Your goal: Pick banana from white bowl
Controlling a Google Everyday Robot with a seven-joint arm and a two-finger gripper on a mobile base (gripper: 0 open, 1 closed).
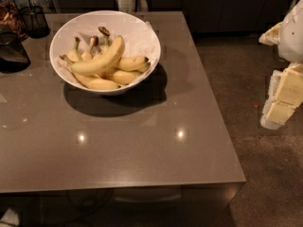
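Observation:
The white bowl (137, 34) stands on the far left part of the grey table. It holds several bananas. The banana (102, 58), the largest, thick, curved and pale yellow, lies on top of the smaller ones with brownish stems (93, 41), running from lower left to upper right. My gripper (283, 96) hangs at the right edge of the view, off the table's right side and over the floor, far from the bowl. It holds nothing that I can see.
A dark wire-mesh cup (34, 19) and a dark rounded object (12, 53) stand at the table's far left. The grey tabletop (132, 145) stretches out in front of the bowl. Brown floor (246, 103) lies to the right, and dark cabinets stand behind.

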